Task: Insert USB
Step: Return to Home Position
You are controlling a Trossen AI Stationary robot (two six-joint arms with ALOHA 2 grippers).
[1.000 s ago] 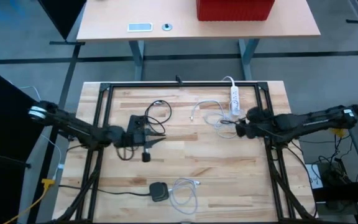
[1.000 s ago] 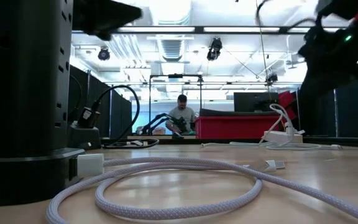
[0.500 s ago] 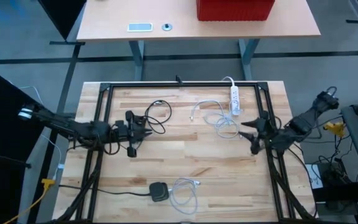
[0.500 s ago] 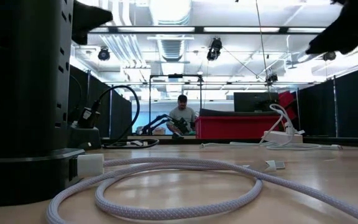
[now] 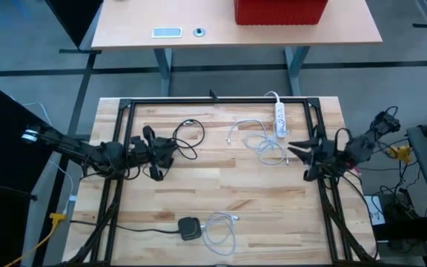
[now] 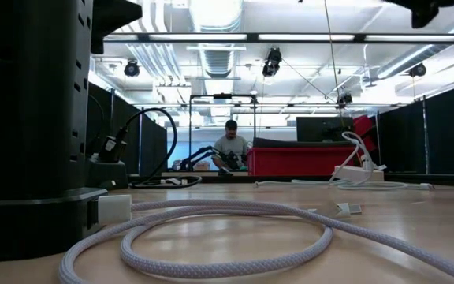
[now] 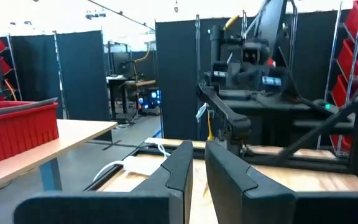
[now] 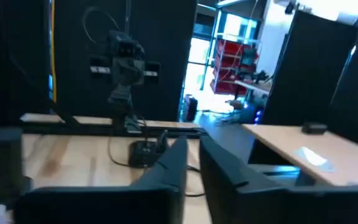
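**Two pincers hanging empty above the cabled desk**

Nearest the low camera, a black outlet extension (image 5: 190,228) is sitting at the front edge of the wooden desk (image 5: 273,208), and at table height it is looming as a dark tower. A white plug (image 6: 115,209) is pressing flush against its base. The white charger cable (image 6: 227,217) is running out from that plug in a braided loop, lying flat on the wood just beside the extension.

Midway back, the left pincer (image 5: 154,152) is hanging over the desk's left half. Its fingers are drawn almost together with only a slim gap, and they are gripping nothing. A second black outlet extension (image 8: 145,150) is lying close beneath it, with a black cable (image 5: 191,137) curling away in loose rings. The right pincer (image 5: 302,159) is hanging over the right rail of the black frame (image 5: 213,100), likewise clenched and empty.

Farther on, the white outlet extension (image 5: 279,117), a long slim strip, is lying near the far right corner. Pale cables (image 5: 262,144) are looping from it toward the middle, resting to the left of both the strip and the right pincer.

Beyond the desk, a second desk (image 5: 124,30) is carrying a red bin (image 5: 280,11). A person (image 6: 231,146) is sitting far back in the room.
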